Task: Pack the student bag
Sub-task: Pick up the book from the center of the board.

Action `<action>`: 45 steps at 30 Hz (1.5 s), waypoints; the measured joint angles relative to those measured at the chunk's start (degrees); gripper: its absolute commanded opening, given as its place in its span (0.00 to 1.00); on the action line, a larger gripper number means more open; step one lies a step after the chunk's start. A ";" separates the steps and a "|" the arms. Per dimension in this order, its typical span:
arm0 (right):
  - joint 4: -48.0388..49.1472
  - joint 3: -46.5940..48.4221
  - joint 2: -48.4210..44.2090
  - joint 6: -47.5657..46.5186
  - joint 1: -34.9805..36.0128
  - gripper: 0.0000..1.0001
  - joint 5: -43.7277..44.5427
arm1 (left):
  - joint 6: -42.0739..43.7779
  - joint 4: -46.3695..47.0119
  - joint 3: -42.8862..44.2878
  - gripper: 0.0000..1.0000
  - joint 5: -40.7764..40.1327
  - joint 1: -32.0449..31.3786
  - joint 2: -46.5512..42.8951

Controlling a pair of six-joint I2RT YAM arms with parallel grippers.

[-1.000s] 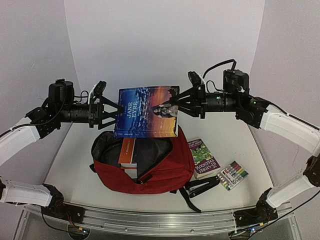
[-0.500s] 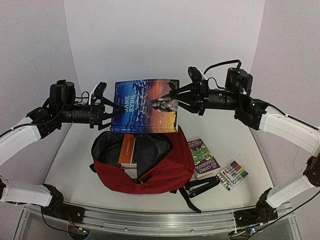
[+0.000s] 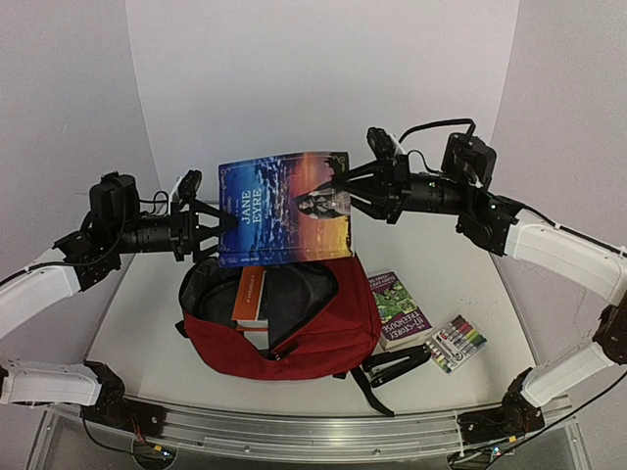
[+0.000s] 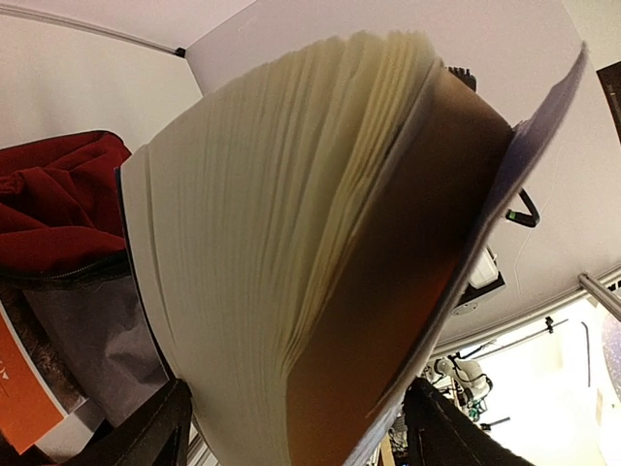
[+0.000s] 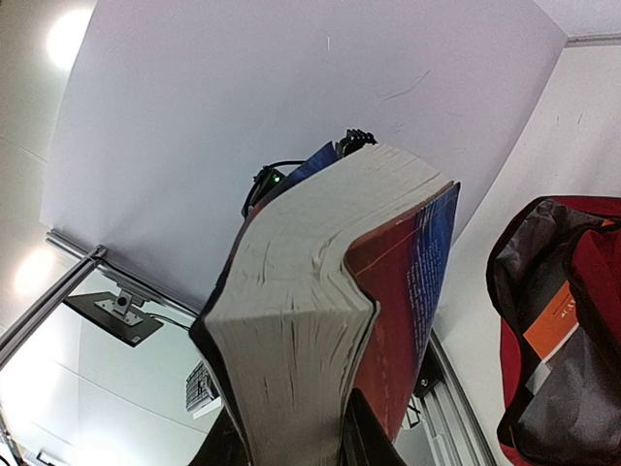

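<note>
Dark red fabric with black zips and grey lining: the student bag (image 3: 294, 338) lies at the middle of the surface (image 3: 147, 328), between the two arms. Its main compartment is unzipped and gapes upward, presumably so that things can be lowered in from above. Contents so far: one orange book (image 3: 249, 295), on edge at the left of the opening. In the air over the far side of the bag, and seemingly clear of it, is a thick paperback (image 3: 284, 208) with a blue and sunset cover. It stands upright with its long side level and its face toward the overhead camera. The right gripper (image 3: 338, 188) is clamped tight on the paperback's right end, the pages visibly pinched in its wrist view, and it appears to bear the weight. The left gripper (image 3: 219, 227) has its jaws wide, straddling the left end. One of its fingers (image 4: 155, 442) sits on the page side and the other on the cover side, and the pages fan loosely between them. Whether they press on the paperback cannot be told. By judgement, the second arm is there to steady a heavy, floppy volume, and the edge-down pose suits sliding it in beside the orange book. Not yet packed, on the surface right of the bag: a green and purple book (image 3: 399, 311) lying flat just beside it, and a pack of markers (image 3: 458, 343) just beyond that. A black strap (image 3: 392, 367) trails from the bag's near right corner.
</note>
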 measured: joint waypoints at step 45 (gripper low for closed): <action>-6.99 -0.07 -1.03 0.62 0.33 0.00 9.13 | 2.61 -11.61 5.16 1.00 -1.88 -0.86 4.43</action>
